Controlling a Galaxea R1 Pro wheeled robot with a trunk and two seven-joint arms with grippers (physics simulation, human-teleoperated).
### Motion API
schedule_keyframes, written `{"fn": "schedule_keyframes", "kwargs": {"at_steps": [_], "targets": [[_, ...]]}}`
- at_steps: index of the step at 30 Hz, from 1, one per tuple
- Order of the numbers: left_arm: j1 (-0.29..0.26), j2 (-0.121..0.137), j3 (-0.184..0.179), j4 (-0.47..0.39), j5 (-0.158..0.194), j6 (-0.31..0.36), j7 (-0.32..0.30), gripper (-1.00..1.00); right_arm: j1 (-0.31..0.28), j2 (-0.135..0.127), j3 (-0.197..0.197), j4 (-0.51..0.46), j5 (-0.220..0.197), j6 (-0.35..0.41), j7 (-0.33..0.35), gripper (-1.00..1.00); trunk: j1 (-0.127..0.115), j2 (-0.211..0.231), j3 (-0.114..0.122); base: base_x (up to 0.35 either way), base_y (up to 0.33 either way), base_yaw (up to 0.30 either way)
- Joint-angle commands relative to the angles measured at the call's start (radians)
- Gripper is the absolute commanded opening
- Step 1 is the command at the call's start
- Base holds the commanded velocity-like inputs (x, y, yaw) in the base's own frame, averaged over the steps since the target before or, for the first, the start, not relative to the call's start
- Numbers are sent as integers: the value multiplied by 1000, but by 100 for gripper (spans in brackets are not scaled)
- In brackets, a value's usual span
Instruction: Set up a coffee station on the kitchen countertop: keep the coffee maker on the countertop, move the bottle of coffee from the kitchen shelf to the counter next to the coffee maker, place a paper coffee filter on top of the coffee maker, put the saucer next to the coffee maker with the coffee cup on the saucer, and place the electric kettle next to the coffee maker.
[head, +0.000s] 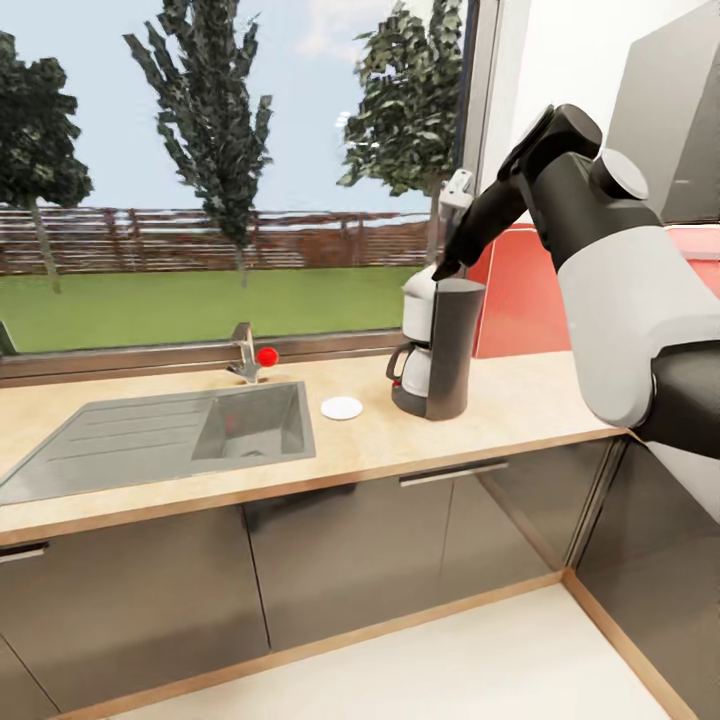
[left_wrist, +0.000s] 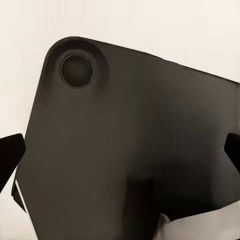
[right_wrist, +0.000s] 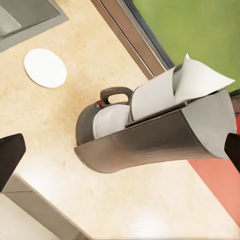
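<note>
The right gripper (head: 448, 262) hangs in the upper right of the head view, pointed down at the top of the coffee maker (head: 440, 345), its tip right at the machine's upper edge. Its two dark fingertips (right_wrist: 10, 157) sit at the far left and right edges of the right wrist view, spread wide with nothing between them, so the hand is open and empty. Between those tips the coffee maker stands on the countertop (head: 520, 400), with a white paper filter (right_wrist: 200, 80) lying on its top, one corner of the sheet sticking up past the machine's edge. The white carafe (right_wrist: 111, 120) with its black handle sits in the machine's lower part.

The right arm (head: 610, 290), white with black joints, reaches in from the right edge of the head view, bending over the counter.

Left of the coffee maker, a little way off on the bare wood, lies the saucer (head: 342, 407), flat and with nothing on it. Farther left is the grey sink (head: 160, 435) with its faucet (head: 243, 352) and a red knob (head: 267, 356) at the back. Behind the counter a wide window (head: 230, 160) shows grass, trees and a fence. A red panel (head: 520, 290) stands on the wall behind the machine.

In the left wrist view the left gripper (left_wrist: 120, 160) shows dark fingertips at both side edges, spread apart and empty, in front of a large dark rounded panel (left_wrist: 130, 150).
</note>
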Motion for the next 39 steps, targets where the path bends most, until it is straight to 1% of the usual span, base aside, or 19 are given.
{"fn": "schedule_keyframes", "kwargs": {"at_steps": [1, 4, 5, 7, 8, 11, 14, 17, 18, 20, 22, 25, 28, 29, 30, 34, 35, 36, 39], "targets": [[0, -1, 3, -2, 1, 0, 0, 100, 3, 0, 1, -1, 3, 10, 5, 100, 0, -1, -1, -26, 0, 0], [0, -1, 3, -2, 1, 0, 0, 100, 13, 0, 1, -1, 0, 10, 5, 100, 0, -1, -1, -15, 0, 0], [0, -1, 3, -2, 1, 0, 0, 100, 34, 1, 1, -4, -31, 10, 4, 100, 0, -1, -1, -3, 0, 0], [0, 0, 3, -2, 1, 0, 0, 100, 47, 1, 0, -11, -60, 10, 4, 100, 0, -1, -1, -3, 0, 0], [0, 0, 3, -2, 1, 0, 0, 100, 67, 0, -1, -39, -101, 10, 3, 100, 0, -1, -1, -1, 0, 0], [0, -1, 3, -2, 1, -1, 0, 100, 126, 0, -3, -137, -170, 11, 3, 100, 0, -1, -1, 0, 0, 0], [0, -1, 3, -2, 1, -1, 0, 100, 216, 0, -4, -296, -218, 20, 4, 100, 0, -1, -1, 0, 0, 0], [0, -1, 3, -2, 1, 0, 0, 100, 318, 0, -4, -456, -244, 64, 7, 100, 0, -1, -1, 0, 0, 0], [0, -1, 3, -2, 1, 0, 0, 100, 383, 0, -5, -542, -256, 104, 15, 100, 0, -1, -1, 0, 0, 0], [0, -1, 3, -2, 1, 0, 0, 100, 445, -1, -5, -606, -265, 131, 39, 100, 0, -1, -1, 0, 0, 0], [0, -1, 3, -2, 1, -1, 0, 100, 504, -8, -6, -655, -271, 149, 78, 100, 0, -1, -1, 0, 0, 0], [0, -1, 3, -2, 1, -1, 0, 100, 582, -34, -9, -715, -276, 163, 133, 100, 0, -1, -1, 0, 0, 0], [0, -1, 3, -2, 1, -1, 0, 100, 653, -57, -13, -760, -282, 163, 163, 100, 0, -1, -1, 0, 0, 0], [0, -1, 3, -2, 1, -1, 0, 100, 675, -65, -14, -773, -286, 158, 170, 100, 0, -1, -1, 0, 0, 0], [0, -1, 3, -2, 1, -1, 0, 100, 720, -82, -16, -794, -295, 139, 180, 100, 0, -1, -1, 0, 0, 0], [0, -1, 2, -2, 1, -1, 0, 100, 806, -124, -18, -817, -329, 100, 191, 100, 0, -1, -1, 0, 0, 0], [0, -1, 2, -2, 1, -1, 0, 100, 828, -137, -18, -820, -341, 95, 192, 100, 0, -1, -1, 0, 0, 0], [0, -1, 2, -2, 1, -1, 0, 100, 870, -170, -18, -825, -369, 86, 194, 100, 0, -1, -1, 0, 0, 0], [0, -1, 2, -2, 1, -1, 0, 100, 928, -223, -19, -829, -417, 76, 196, 100, 0, -1, -1, 0, 0, 0]]}}
